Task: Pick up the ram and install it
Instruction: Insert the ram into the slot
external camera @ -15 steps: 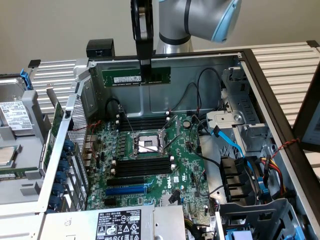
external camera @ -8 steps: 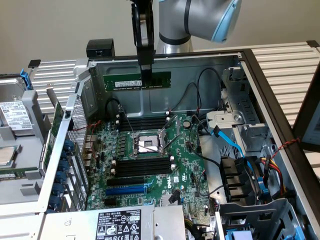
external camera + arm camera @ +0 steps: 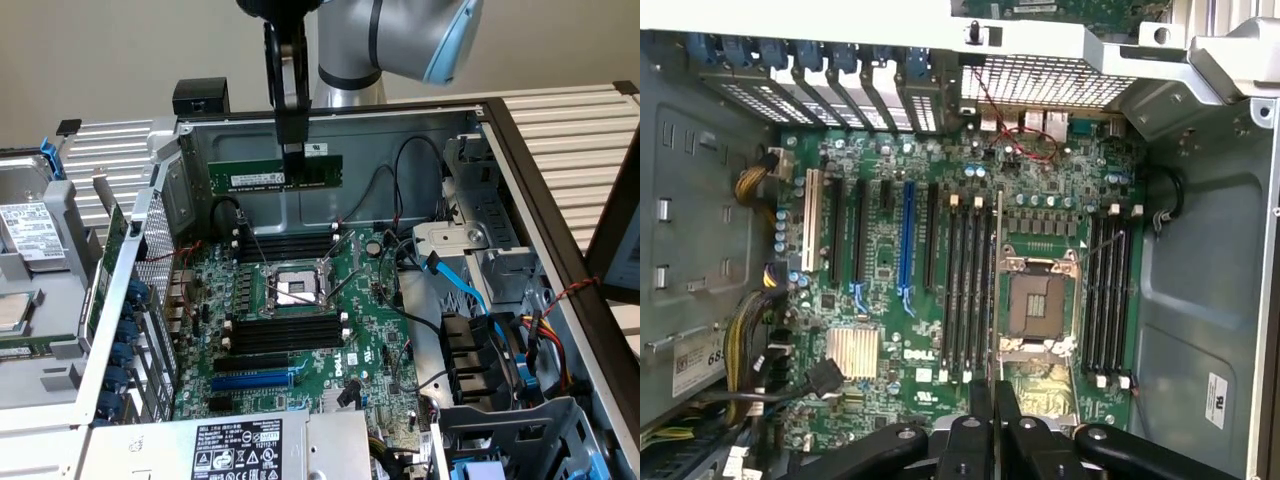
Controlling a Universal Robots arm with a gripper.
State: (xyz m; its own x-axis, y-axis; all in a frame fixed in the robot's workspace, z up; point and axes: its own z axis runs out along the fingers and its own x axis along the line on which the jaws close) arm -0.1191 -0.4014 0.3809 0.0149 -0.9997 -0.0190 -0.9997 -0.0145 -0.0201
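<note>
we see the gripper (image 3: pixel 293 150) clamped on the ram (image 3: pixel 245 176), its two fingers pinching the top edge at the middle of the stick, right by the white label; from the wrist the gripper (image 3: pixel 995 420) shows its fingers drawn close together

the ram hangs clear in the air with its long edge level and its flat face toward the exterior camera, and in that view it sits at about twelve o'clock from the cpu socket (image 3: pixel 292 288); it touches no slot

we judge the middle grip keeps the stick balanced, and the level pose lines it up with the black memory slots (image 3: pixel 285 330), which run the same way

the open computer case (image 3: pixel 400 140) holds the green motherboard (image 3: pixel 375 345); banks of memory slots lie at twelve and six o'clock of the socket, all bare with white end clips, and the socket carries no cooler

a blue expansion slot (image 3: pixel 255 380) lies at about seven o'clock from the socket, and a blue cable (image 3: pixel 455 280) runs at three o'clock toward the drive bays (image 3: pixel 480 365)
</note>
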